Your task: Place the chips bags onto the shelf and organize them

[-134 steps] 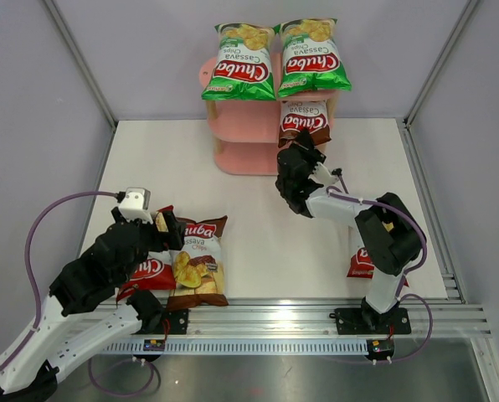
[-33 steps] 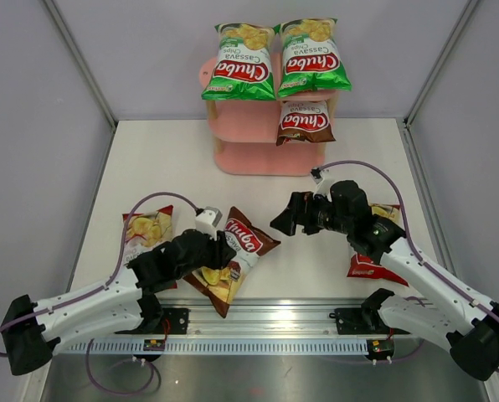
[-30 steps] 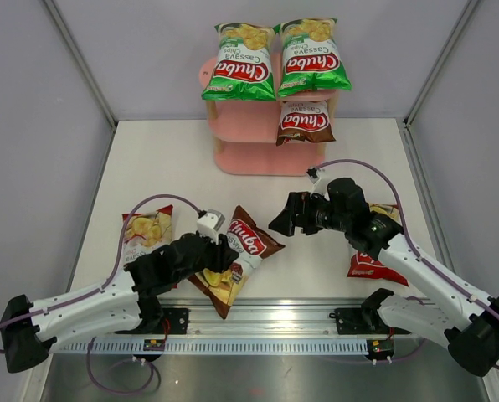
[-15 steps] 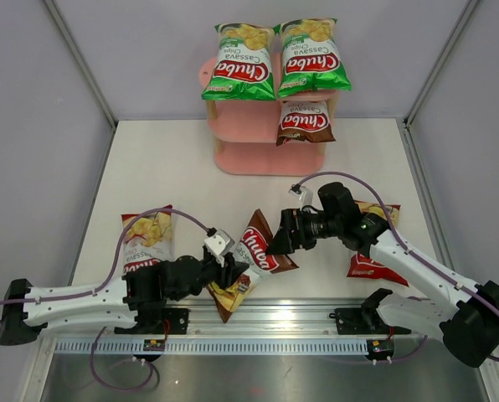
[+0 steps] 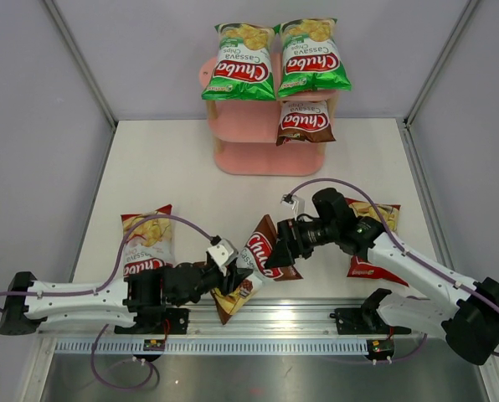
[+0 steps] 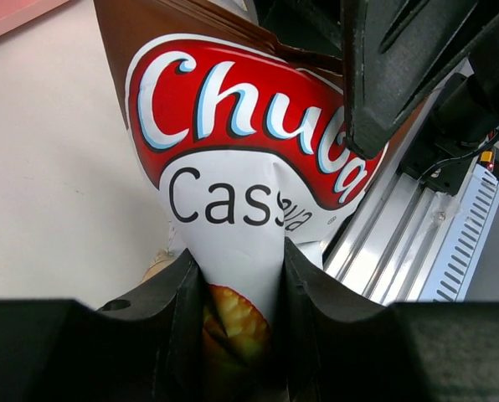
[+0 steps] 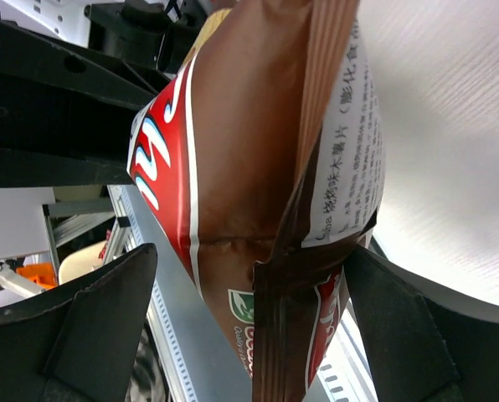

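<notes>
Entry, two-arm bag transfer. My left claw (image 6: pixel 241 280) is clamped on the lower end of a brown chips bag (image 5: pixel 262 258); in the left wrist view both fingers (image 6: pixel 182 306) press into the crumpled foil just below the "Cassava" lettering. The bag is tilted, its lower end by the aluminium rail (image 5: pixel 316 311) at the near table edge and its top pointing up and away toward my right arm. My right claw (image 7: pixel 249 255) stands spread wide around the top of that same bag: in the right wrist view one finger sits on each side of the bag with a visible gap only on the left side, so no grip there. A red bag (image 5: pixel 147 243) lies flat on the table (image 5: pixel 182 167) to the left, just beyond my left arm. A second red bag (image 5: pixel 371 251) lies to the right, partly under my right arm. On the pink shelf (image 5: pixel 241 126), two green bags (image 5: pixel 239 63) stand side by side on the top tier, logos upside down from the top camera. A second brown bag (image 5: pixel 304 121) is on the right half of the middle tier. I cannot tell whether the held bag's lower corner touches the table.
</notes>
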Tool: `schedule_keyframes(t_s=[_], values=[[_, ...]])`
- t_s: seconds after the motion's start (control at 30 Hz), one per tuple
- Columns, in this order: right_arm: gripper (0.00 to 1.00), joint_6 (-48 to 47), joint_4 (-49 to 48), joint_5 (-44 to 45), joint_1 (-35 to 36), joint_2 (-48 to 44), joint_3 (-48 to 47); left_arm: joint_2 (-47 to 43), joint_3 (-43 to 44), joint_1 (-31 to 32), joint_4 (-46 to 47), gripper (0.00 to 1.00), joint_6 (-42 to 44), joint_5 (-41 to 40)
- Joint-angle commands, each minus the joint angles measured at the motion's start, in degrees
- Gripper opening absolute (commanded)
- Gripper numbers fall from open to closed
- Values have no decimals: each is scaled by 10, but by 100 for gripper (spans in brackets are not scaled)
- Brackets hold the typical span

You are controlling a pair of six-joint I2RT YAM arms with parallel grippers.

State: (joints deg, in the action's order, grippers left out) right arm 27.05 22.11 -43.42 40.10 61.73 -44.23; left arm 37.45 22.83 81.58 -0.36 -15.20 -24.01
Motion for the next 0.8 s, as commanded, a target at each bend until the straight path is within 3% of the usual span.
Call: schedule_keyframes(t_s=[0.0,0.13,0.23,0.27,0.33,0.5,0.57,0.67,0.73,0.77], values=[[99,8,-69,-80,24,-6,9,-8,9,3,91,17,18,-27],[98,5,-69,-74,25,1,11,-12,11,3,91,19,25,-27],[90,22,-101,-73,25,11,17,-16,11,3,94,20,27,-22],[85,34,-115,-78,25,17,23,-17,12,3,94,21,29,-21],[64,49,-149,-85,24,26,27,-17,13,3,93,22,30,-17],[48,52,-174,-82,25,36,25,-20,18,3,76,28,28,-21],[36,52,-180,-78,24,28,24,-25,18,3,67,34,22,-31],[26,49,-182,-69,25,19,23,-26,20,3,39,51,7,-62],[4,48,-184,-52,25,15,23,-26,26,3,17,61,-1,-87],[0,49,-187,-46,25,15,24,-25,27,3,10,63,-10,-95]])
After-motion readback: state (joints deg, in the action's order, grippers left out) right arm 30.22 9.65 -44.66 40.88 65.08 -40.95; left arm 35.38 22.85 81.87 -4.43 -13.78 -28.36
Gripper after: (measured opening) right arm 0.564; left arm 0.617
